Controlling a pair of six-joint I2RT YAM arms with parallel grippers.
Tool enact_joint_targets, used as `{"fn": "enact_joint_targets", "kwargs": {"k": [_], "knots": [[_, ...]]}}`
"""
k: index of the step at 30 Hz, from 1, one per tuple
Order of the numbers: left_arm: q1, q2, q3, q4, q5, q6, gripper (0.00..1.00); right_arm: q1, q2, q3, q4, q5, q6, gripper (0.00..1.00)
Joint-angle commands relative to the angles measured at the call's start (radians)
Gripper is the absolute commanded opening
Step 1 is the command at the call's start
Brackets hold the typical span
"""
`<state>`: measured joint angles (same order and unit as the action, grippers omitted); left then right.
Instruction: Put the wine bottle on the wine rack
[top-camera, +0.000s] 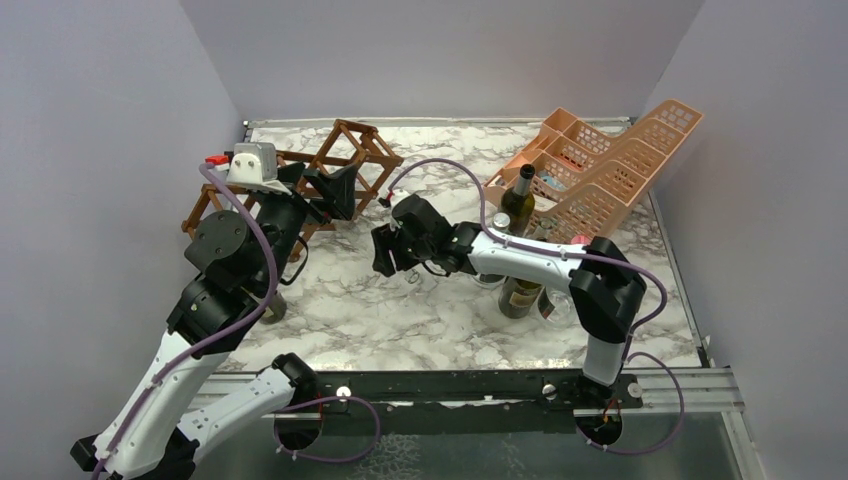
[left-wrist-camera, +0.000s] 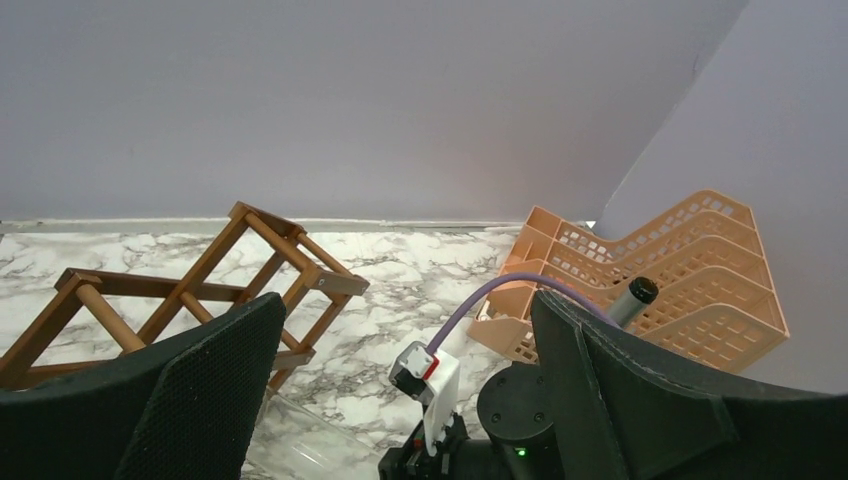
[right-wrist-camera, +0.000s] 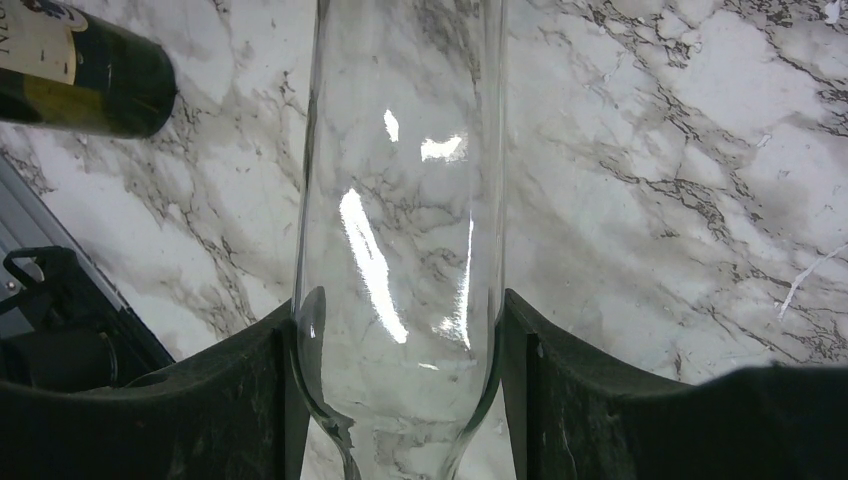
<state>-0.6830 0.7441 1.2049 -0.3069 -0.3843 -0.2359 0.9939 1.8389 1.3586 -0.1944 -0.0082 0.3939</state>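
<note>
- the right gripper (right-wrist-camera: 400, 315) is closed partway around a clear glass wine bottle (right-wrist-camera: 400, 150), its black fingers (right-wrist-camera: 230, 390) pressed on both sides of the body just above the shoulder.
- from the wrist view the bottle runs straight out from the jaws over the marble table (right-wrist-camera: 700, 150). it looks empty, so i'd guess it is light.
- glass that smooth will be slippery and it breaks, so the hold needs to stay firm without squeezing hard. the body where it is held now seems a better place than the thin neck.
- a hold that near one end leaves most of the length hanging free, so the far end could dip or swing.
- a dark green bottle (right-wrist-camera: 90, 75) sits at the upper left of the wrist view, apart from the clear one.
- the left gripper (left-wrist-camera: 405, 300) has its jaws spread wide with nothing between them.
- the wooden wine rack (left-wrist-camera: 265, 222) sits at the left of that arm's view, and upper left in the overhead view.
- the held bottle is near the middle of the overhead view, to the right of the rack and not yet on it.
- the peach plastic basket (top-camera: 620, 160) is at the upper right.
</note>
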Motion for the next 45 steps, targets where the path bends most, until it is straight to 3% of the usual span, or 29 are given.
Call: {"fn": "enact_joint_targets", "kwargs": {"k": [1, 9, 19, 27, 45], "knots": [[-0.001, 0.001, 0.037, -0.050, -0.012, -0.010, 0.99, 0.011, 0.012, 0.055, 0.110, 0.064, 0.032, 0.01], [-0.001, 0.009, 0.038, -0.073, -0.018, -0.014, 0.99, 0.010, 0.066, 0.089, 0.147, 0.087, 0.041, 0.01], [-0.001, 0.090, 0.134, -0.196, 0.037, -0.025, 0.99, 0.010, 0.153, 0.112, 0.315, 0.151, 0.059, 0.01], [-0.001, 0.134, 0.169, -0.232, 0.053, -0.034, 0.99, 0.008, 0.274, 0.220, 0.379, 0.180, 0.045, 0.01], [-0.001, 0.170, 0.205, -0.261, 0.051, -0.029, 0.99, -0.042, 0.460, 0.383, 0.392, 0.068, 0.090, 0.04]]}}
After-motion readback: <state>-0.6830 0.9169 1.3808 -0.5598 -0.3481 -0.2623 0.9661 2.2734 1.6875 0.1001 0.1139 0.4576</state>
